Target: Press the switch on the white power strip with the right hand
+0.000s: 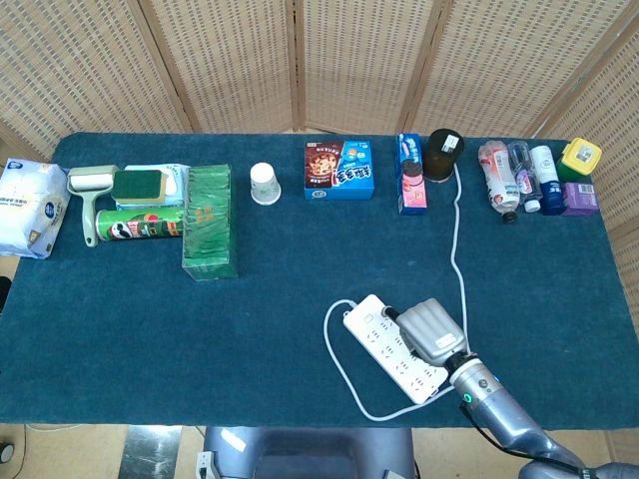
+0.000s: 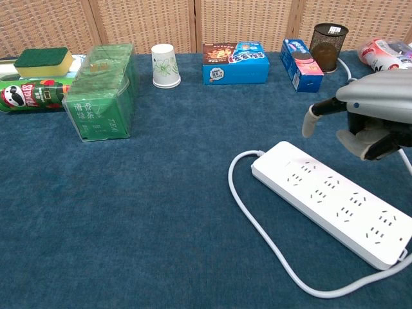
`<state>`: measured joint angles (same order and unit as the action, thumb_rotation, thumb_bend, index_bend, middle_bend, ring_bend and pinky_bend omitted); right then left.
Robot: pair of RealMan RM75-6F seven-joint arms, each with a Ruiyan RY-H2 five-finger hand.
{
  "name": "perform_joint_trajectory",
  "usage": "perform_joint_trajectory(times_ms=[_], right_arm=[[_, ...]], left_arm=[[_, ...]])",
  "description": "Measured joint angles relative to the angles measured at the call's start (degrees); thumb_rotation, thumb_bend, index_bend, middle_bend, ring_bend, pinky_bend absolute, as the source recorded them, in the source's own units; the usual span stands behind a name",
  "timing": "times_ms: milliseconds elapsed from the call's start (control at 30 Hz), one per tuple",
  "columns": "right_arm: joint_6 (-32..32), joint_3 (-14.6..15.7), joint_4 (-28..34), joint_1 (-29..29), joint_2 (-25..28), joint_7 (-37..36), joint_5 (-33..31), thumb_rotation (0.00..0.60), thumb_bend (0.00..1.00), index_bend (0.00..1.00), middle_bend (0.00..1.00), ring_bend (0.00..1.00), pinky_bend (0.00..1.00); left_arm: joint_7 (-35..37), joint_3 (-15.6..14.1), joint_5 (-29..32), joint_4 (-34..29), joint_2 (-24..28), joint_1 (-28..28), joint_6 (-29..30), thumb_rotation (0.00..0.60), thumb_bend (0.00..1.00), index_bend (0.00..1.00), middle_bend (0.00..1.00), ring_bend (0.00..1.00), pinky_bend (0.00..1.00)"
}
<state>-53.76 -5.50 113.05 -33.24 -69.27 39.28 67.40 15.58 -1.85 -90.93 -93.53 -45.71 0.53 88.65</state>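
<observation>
Head view, cable: white cord (image 1: 344, 371) loops off the strip's left end along the near table edge, then runs back to the far side past the mesh cup.
Power strip: white power strip (image 1: 395, 347) lies diagonally near the front edge of the blue table (image 1: 250, 329), right of centre; chest view shows it flat, sockets up (image 2: 335, 201).
Switch: cannot pick it out in either view.
Right hand: right hand (image 1: 429, 330) sits over the strip's middle, back of hand up; in chest view (image 2: 367, 109) it hovers above the strip, not touching.
Fingers: most curled under the palm, one finger (image 2: 311, 120) stuck out and pointing down toward the strip; holds nothing.
Left hand: not seen in either view.
Left side of table: green tea box (image 1: 210, 222), Pringles can (image 1: 140, 224), sponge (image 1: 145, 185), lint roller (image 1: 92, 195), tissue pack (image 1: 30, 208).
Far row: paper cup (image 1: 264, 184), blue cookie box (image 1: 339, 169), small blue carton (image 1: 409, 173), dark mesh cup (image 1: 443, 154), bottles (image 1: 514, 175), yellow-lid box (image 1: 580, 155).
</observation>
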Motion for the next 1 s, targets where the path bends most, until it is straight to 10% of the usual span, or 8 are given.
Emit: perform_joint_trajectory(times_ms=[1000], right_arm=[[-4.65, 2.40, -4.46, -9.52, -10.71, 10.75, -15.89, 0.600, 0.79, 0.31, 1.00, 1.00, 1.00]], left_arm=[[-2.47, -0.15, 0.22, -2.20, 0.55, -0.36, -0.66, 0.600, 0.05, 0.00, 0.00, 0.00, 0.00]])
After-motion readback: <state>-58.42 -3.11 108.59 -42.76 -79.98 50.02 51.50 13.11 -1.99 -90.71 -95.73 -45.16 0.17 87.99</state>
